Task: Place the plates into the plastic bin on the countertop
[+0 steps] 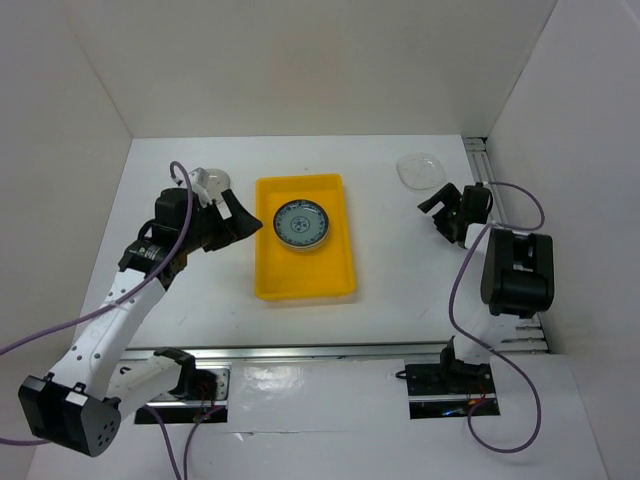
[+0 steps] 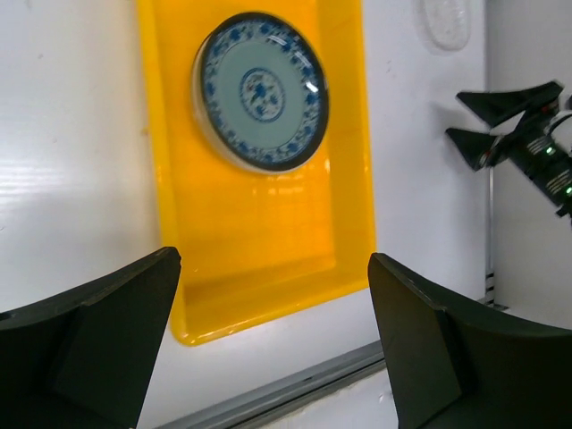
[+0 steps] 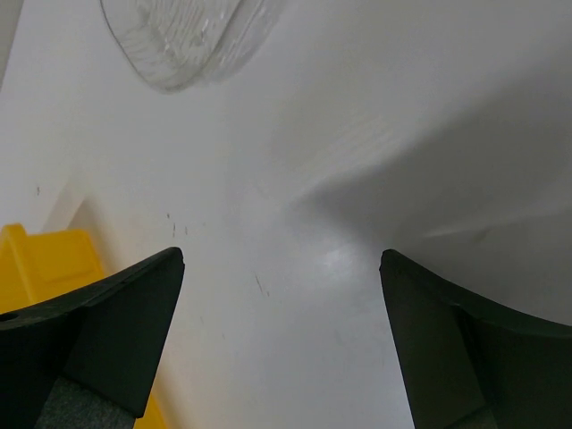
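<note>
white countertop (image 1: 400, 290): bin (image 1: 305, 272) holds plates (image 1: 301, 223); left end effector (image 2: 274, 257), right end effector (image 3: 281, 255) spread empty.

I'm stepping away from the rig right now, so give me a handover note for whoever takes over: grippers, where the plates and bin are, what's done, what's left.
Left gripper: open, empty, at the left rim of the yellow bin.
Right gripper: open, empty, just short of the clear glass plate.
Done: the blue-patterned plate lies flat in the bin's far half.
Left: the glass plate, on the table at far right, and a pale plate on the table behind the left gripper, partly hidden. No other plates are in view, except under the blue-patterned one.
</note>
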{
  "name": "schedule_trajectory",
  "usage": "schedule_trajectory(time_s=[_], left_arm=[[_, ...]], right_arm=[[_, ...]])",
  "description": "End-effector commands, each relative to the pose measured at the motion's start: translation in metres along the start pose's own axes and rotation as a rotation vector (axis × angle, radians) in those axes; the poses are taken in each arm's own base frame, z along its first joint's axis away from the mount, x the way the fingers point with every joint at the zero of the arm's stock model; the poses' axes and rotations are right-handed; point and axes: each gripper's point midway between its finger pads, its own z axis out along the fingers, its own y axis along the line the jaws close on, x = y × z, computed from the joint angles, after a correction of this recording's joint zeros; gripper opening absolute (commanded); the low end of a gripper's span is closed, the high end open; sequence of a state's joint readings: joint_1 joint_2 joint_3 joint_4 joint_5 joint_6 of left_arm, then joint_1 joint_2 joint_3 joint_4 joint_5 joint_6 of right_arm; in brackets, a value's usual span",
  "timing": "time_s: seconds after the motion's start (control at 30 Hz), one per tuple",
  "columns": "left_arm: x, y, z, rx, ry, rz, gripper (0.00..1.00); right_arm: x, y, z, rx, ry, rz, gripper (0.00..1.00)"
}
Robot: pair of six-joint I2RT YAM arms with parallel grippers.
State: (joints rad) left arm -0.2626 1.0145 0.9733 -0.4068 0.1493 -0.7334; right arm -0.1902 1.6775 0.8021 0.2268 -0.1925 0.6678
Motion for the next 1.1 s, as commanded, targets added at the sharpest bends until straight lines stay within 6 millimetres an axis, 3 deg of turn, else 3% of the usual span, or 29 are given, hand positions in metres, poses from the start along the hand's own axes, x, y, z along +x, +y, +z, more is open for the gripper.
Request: schedule_trajectory(time_s=[0.0,0.07,0.1,0.17,0.2,0.3,0.4,0.5,0.63,0.67,0.7,0.73,0.83,0.87,0.9,1.0,1.03,1.07], left_arm=[[0.006,0.014,-0.01,-0.019,0.017,0.036,1.0],[0.011,0.024,-0.011,-0.024,0.034,0.023,1.0],[0.012,0.023,-0.014,-0.016,0.038,0.018,1.0],[0.012,0.03,-0.017,-0.025,0.037,0.029,1.0],[0.017,0.037,-0.017,-0.044,0.052,0.027,1.0],[0.015,0.047,-0.02,-0.059,0.051,0.028,1.0],[0.013,0.052,-0.022,-0.064,0.053,0.014,1.0],[0.014,0.059,-0.021,-0.072,0.061,-0.008,1.0],[0.012,0.059,-0.02,-0.049,0.067,-0.015,1.0],[0.01,0.06,-0.021,-0.048,0.064,-0.022,1.0],[0.01,0.061,-0.022,-0.043,0.065,-0.027,1.0],[0.013,0.063,-0.021,-0.047,0.073,-0.032,1.0],[0.009,0.066,-0.023,-0.054,0.053,-0.028,1.0],[0.007,0.069,-0.024,-0.06,0.048,-0.024,1.0],[0.007,0.069,-0.024,-0.06,0.048,-0.024,1.0],[0.007,0.076,-0.024,-0.077,0.042,-0.039,1.0],[0.005,0.078,-0.025,-0.084,0.035,-0.045,1.0],[0.004,0.078,-0.025,-0.085,0.035,-0.046,1.0]], right_arm=[[-0.056,0.044,0.021,-0.146,-0.146,-0.005,0.97],[-0.055,0.035,0.045,-0.116,-0.129,0.003,0.96],[-0.069,0.042,0.052,-0.115,-0.146,-0.008,0.96],[-0.064,0.036,0.075,-0.088,-0.123,-0.031,0.95],[-0.08,0.044,0.083,-0.087,-0.146,-0.042,0.91],[-0.078,0.035,0.113,-0.025,-0.106,-0.057,0.84],[-0.065,0.011,0.131,0.066,-0.057,-0.031,0.75],[-0.055,-0.004,0.136,0.14,-0.046,0.005,0.61],[-0.05,-0.021,0.145,0.226,-0.03,0.03,0.53],[-0.05,-0.015,0.145,0.223,-0.022,0.025,0.49],[-0.045,-0.025,0.147,0.262,-0.017,0.035,0.41],[-0.048,-0.025,0.147,0.273,-0.024,0.044,0.27],[-0.04,-0.027,0.148,0.299,-0.007,0.061,0.11],[-0.043,-0.025,0.147,0.298,-0.008,0.061,0.0],[-0.04,-0.026,0.147,0.307,0.0,0.07,0.0],[-0.056,0.005,0.133,0.257,-0.044,0.063,0.0],[-0.07,0.03,0.119,0.205,-0.084,0.054,0.0],[-0.069,0.042,0.11,0.18,-0.095,0.054,0.0]])
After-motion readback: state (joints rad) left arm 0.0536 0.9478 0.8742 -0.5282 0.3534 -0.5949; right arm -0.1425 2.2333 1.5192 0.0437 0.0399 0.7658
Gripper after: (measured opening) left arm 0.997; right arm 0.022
